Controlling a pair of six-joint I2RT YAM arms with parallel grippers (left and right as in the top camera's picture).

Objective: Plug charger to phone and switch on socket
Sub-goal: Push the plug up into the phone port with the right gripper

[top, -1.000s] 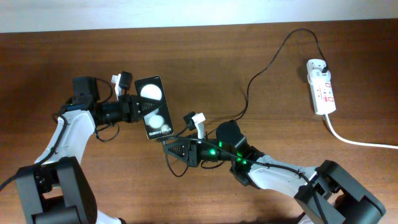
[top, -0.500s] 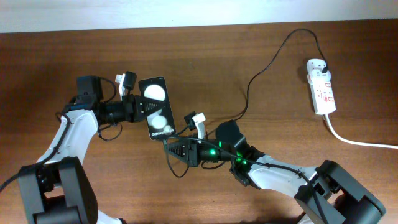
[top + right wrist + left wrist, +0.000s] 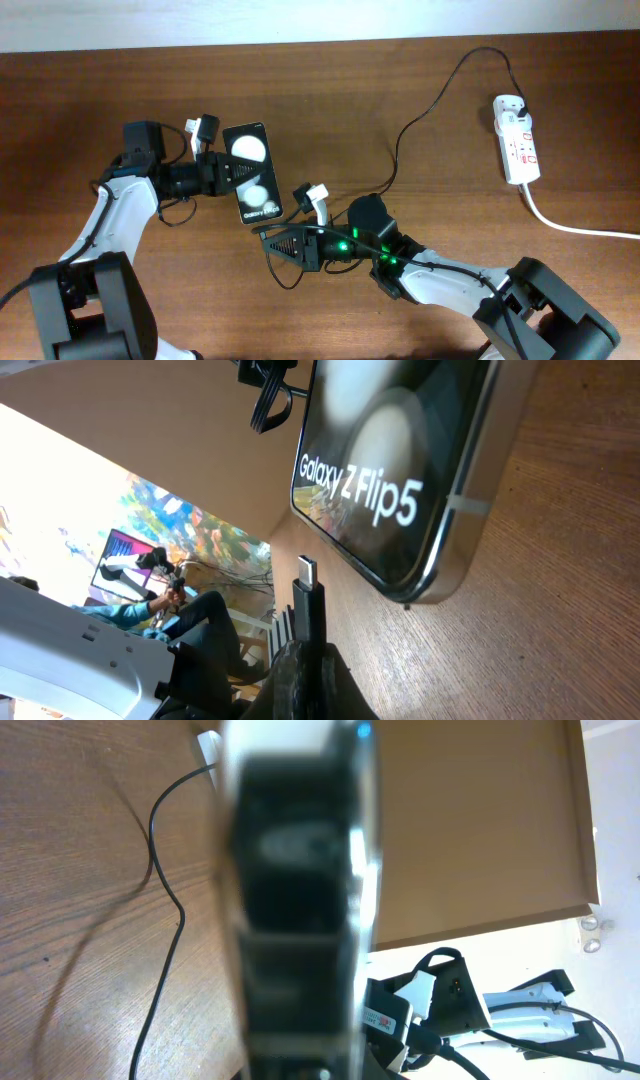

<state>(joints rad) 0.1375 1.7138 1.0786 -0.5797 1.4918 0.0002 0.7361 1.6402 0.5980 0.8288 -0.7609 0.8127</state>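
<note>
The black phone (image 3: 251, 173), with two white round blobs and small white text, is held off the table by my left gripper (image 3: 218, 172), shut on its left edge. In the left wrist view the phone (image 3: 295, 900) fills the middle, blurred. My right gripper (image 3: 268, 240) is shut on the charger's connector tip (image 3: 307, 588), which points up just below the phone's lower edge (image 3: 400, 510), apart from it. The thin black charger cable (image 3: 420, 115) runs to a plug in the white socket strip (image 3: 516, 139) at the far right.
The socket's thick white cord (image 3: 575, 226) trails off the right edge. Slack black cable loops on the wooden table (image 3: 330, 90) under the right arm. The table's far edge meets a white wall at the top.
My left gripper has shifted the phone slightly right and down toward the right gripper. The right gripper with the connector has stayed almost still below the phone's lower end.
</note>
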